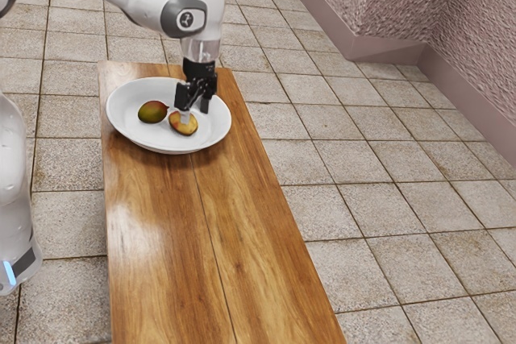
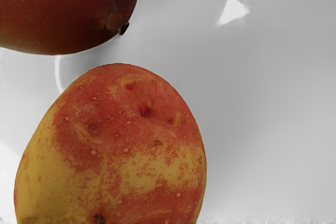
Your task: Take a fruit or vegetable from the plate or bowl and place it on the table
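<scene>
The black gripper (image 1: 194, 108) is low over the white plate (image 1: 124, 128), its two fingers apart. One fingertip overlaps the red-and-yellow potato (image 1: 187, 128) in the exterior view; the other stands to its right, over bare plate. Whether either finger touches the potato I cannot tell. Beside the potato lies a dark red-green mango (image 1: 151, 112), toward the exterior view's left. From the wrist camera, the potato (image 2: 113, 145) looms large close under the hand, with the mango (image 2: 58, 9) near it on the pale plate surface (image 2: 273, 108).
The plate rests on one end of a long wooden table (image 1: 218, 247), whose brown top extends toward the exterior view's bottom. Beyond the table are floor tiles (image 1: 379, 199) and a rough pinkish wall (image 1: 387, 6).
</scene>
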Available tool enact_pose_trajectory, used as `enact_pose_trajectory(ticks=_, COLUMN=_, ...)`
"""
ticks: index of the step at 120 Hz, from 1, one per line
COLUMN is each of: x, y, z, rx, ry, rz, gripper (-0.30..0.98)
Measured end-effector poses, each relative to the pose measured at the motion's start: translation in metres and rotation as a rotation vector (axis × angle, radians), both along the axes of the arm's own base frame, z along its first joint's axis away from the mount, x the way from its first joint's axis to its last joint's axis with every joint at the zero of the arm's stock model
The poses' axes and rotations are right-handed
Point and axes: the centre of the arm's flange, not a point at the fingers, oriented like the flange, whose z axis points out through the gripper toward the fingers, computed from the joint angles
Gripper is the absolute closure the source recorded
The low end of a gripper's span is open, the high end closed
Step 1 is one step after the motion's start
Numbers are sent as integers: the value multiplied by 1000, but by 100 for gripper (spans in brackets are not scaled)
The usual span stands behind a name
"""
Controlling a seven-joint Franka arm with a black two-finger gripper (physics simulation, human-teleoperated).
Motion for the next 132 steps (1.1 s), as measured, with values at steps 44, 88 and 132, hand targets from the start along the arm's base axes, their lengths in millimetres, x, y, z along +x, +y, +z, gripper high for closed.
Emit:
enact_pose_trajectory(ticks=44, x=-15, y=-7, z=-15, rx=-41, ry=7, rz=8, gripper=0)
enact_pose_trajectory(ticks=88, x=-20, y=-2, z=-22, rx=-73, ry=3, rz=48, gripper=12)
enact_pose_trajectory(ticks=132, x=-20, y=-1, z=-18, rx=-93, ry=-15, rz=62, gripper=53)
